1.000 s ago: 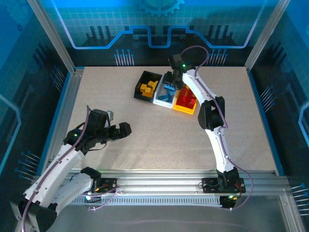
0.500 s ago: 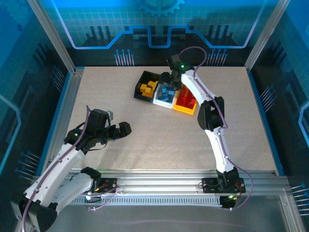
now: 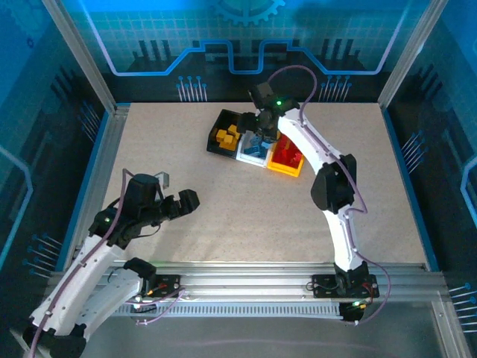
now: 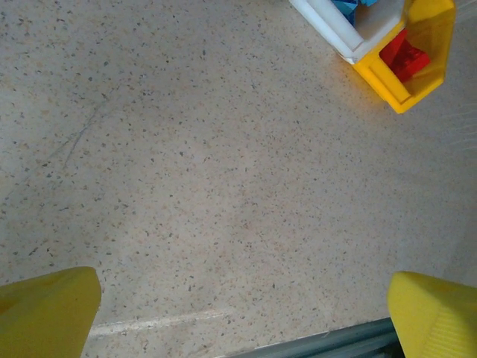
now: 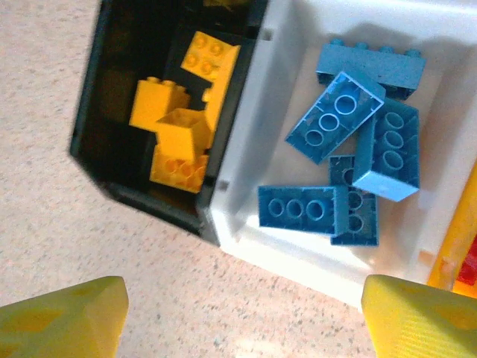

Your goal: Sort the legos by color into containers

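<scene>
Three containers stand side by side at the far middle of the table: a black bin (image 3: 215,148) with yellow-orange legos (image 3: 227,134), a white bin (image 3: 250,156) with blue legos (image 3: 258,148), and a yellow bin (image 3: 283,170) with red legos (image 3: 288,155). My right gripper (image 3: 258,133) hovers over the white bin's far-left part. It is open (image 5: 242,321), with nothing between its fingers. Below it lie several blue legos (image 5: 343,119) in the white bin (image 5: 298,253) and yellow-orange ones (image 5: 182,134) in the black bin (image 5: 89,112). My left gripper (image 3: 188,201) is open (image 4: 238,313) over bare table.
The left wrist view catches the yellow bin (image 4: 387,82) with red legos (image 4: 406,56) at its upper right, beside a corner of the white bin (image 4: 328,22). A metal rail (image 3: 283,280) runs along the table's near edge. Frame posts and blue walls enclose the table.
My right gripper has opened wider and shifted a little left over the white bin. The left arm has drawn back slightly toward the left, its gripper still open.
</scene>
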Robot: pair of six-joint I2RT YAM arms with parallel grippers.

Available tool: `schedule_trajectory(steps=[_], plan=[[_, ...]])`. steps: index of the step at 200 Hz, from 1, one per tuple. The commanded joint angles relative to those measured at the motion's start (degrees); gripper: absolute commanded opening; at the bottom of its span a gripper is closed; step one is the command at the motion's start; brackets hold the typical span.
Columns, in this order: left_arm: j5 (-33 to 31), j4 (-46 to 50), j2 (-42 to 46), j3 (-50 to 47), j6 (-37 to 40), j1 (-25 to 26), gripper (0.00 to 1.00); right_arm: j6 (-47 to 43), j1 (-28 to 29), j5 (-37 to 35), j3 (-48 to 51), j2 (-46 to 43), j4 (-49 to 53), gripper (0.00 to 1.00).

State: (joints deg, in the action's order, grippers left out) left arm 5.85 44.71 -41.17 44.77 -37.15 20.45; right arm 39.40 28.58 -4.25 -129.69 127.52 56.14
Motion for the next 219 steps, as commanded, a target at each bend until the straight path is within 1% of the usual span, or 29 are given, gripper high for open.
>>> schedule_trajectory(steps=[1,39,62,73,125,172,219], plan=[[1.8,1.27,1.06,-0.59,0.59,-0.41,0.99,-2.19,2.0,-2.63,1.67,-4.75,2.38,0.83],[2.23,2.27,3.15,-0.64,1.11,-0.43,0.99,-4.34,4.75,-4.99,2.51,-9.39,3.51,0.86],[2.3,2.4,4.06,-0.61,1.87,-0.42,0.99,-5.05,6.08,-6.84,3.82,-12.58,3.56,0.94],[2.49,2.4,4.1,-0.67,2.05,-0.49,0.99,-5.42,6.48,-7.74,5.27,-14.42,2.88,1.0],[2.22,1.92,4.33,-0.83,1.27,-0.49,0.99,-7.08,6.93,-12.63,11.95,-23.3,-0.18,1.0],[-0.17,0.97,4.77,-1.17,1.29,-0.47,0.99,-9.56,6.94,-16.69,19.28,-31.1,-3.77,1.0],[-1.92,-0.88,7.05,-2.58,1.3,-0.41,0.99,-11.81,6.97,-20.62,30.08,-39.5,-12.03,1.0]])
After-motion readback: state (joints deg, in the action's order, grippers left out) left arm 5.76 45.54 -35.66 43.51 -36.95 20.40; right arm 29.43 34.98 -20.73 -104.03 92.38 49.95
